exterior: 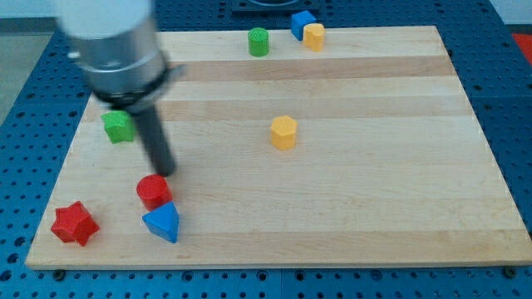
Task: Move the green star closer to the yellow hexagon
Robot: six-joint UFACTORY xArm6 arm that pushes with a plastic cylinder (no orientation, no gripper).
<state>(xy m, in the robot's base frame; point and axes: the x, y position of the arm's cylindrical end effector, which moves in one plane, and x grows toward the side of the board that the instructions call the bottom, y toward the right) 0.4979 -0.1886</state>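
The green star (119,126) lies near the board's left edge, partly hidden behind the arm's grey body. The yellow hexagon (283,132) sits near the middle of the board, far to the star's right. My tip (166,172) rests on the board below and to the right of the green star, apart from it. It stands just above the red cylinder (154,191).
A blue triangular block (162,222) and a red star (74,223) lie at the view's bottom left. A green cylinder (258,41), a blue cube (302,23) and a yellow block (313,36) sit along the wooden board's (374,191) top edge.
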